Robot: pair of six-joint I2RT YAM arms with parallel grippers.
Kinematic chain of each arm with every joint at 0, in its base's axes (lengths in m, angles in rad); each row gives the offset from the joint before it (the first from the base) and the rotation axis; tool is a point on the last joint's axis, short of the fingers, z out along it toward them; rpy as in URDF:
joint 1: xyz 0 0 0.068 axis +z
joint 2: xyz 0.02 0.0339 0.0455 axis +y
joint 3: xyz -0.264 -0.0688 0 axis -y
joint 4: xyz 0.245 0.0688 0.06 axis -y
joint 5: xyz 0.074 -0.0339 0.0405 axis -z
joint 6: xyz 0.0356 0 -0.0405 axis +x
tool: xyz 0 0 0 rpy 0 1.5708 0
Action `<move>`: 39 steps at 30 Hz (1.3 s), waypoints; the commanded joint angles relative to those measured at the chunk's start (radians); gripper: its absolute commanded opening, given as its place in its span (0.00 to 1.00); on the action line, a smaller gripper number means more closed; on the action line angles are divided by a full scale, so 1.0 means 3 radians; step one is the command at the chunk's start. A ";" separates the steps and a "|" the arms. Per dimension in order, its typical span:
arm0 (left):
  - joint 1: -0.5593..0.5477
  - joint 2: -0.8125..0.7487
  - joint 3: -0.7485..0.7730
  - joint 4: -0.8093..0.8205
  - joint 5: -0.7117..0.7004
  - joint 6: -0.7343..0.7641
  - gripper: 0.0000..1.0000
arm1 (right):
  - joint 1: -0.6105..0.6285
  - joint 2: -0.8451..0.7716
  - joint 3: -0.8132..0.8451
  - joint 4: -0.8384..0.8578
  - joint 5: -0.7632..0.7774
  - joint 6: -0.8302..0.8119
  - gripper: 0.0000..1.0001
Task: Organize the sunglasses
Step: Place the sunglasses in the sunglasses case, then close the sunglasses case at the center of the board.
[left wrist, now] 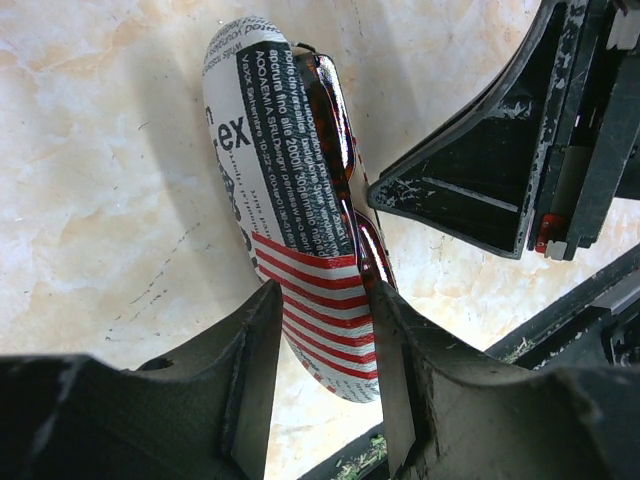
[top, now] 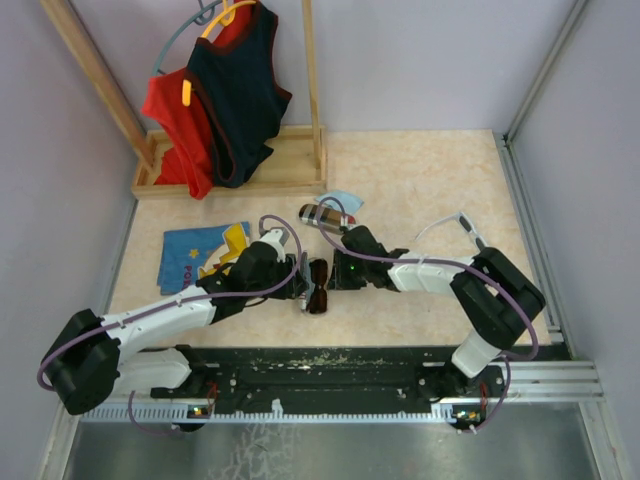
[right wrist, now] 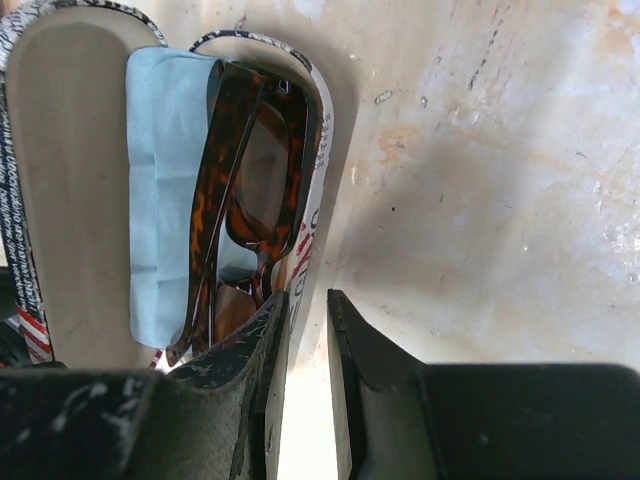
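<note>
Sunglasses: the dark brown pair lies folded inside the open flag-print case, on top of a light-blue cloth that lines the same half of the case.
Place of the sunglasses: about the middle of the desk from left to right, toward its near side, between the two grippers.
Case: oblong, with newspaper print and red and white stripes on the outside and a plain beige inside. One half holds the glasses, and the other half lies open just beside it.
Left gripper: it comes from the left, and its jaws are closed on the striped end of the case, one finger on each side (about half way apart, because the case fills the gap).
Right gripper: it comes from the right, and its jaws have only a narrow gap. The tips are right at the rim of the case, beside the glasses. I cannot tell if the rim is between them or if they hold anything.
Second case: it lies farther back on the desk, apart from the grippers, with another light-blue cloth touching its far right side.
Left part of the desk: a blue printed sheet lies flat there.
Far left corner: a wooden rack stands there, with a red garment and a navy garment hanging on it.
</note>
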 commanded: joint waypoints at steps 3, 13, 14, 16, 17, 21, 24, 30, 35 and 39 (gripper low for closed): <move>-0.0010 0.0004 0.0049 0.0070 0.0020 0.0008 0.47 | 0.0038 0.0029 0.0216 0.0171 -0.0016 -0.0009 0.22; -0.0009 0.0042 0.0065 0.0082 0.0042 0.0021 0.47 | 0.0039 0.0127 0.0231 0.0207 -0.0015 -0.0018 0.23; -0.0012 0.0042 0.0057 0.0089 0.0039 0.0015 0.47 | 0.0034 0.0124 0.0228 0.0210 -0.0007 -0.0013 0.23; -0.0011 0.0042 0.0048 0.0092 0.0047 0.0013 0.47 | 0.0037 0.0224 0.0226 0.0223 -0.0005 -0.0014 0.22; -0.0012 0.0042 0.0044 0.0091 0.0046 0.0011 0.47 | 0.0036 0.0245 0.0233 0.0220 0.0000 -0.0017 0.22; -0.0012 0.0047 0.0037 0.0096 0.0038 0.0011 0.47 | 0.0035 0.0270 0.0256 0.0186 0.0042 -0.0042 0.22; -0.0011 0.0056 0.0042 0.0102 0.0029 0.0015 0.47 | 0.0036 0.0292 0.0272 0.0155 0.0071 -0.0058 0.22; -0.0010 0.0083 0.0058 0.0102 0.0040 0.0021 0.47 | 0.0036 0.0320 0.0293 0.0115 0.0080 -0.0087 0.23; -0.0012 0.0078 0.0062 0.0106 0.0011 0.0045 0.46 | 0.0036 0.0265 0.0287 0.0064 0.0093 -0.0144 0.24; -0.0007 0.0081 0.0069 0.0104 -0.0037 0.0065 0.46 | 0.0036 0.0229 0.0294 0.0008 0.0108 -0.0174 0.26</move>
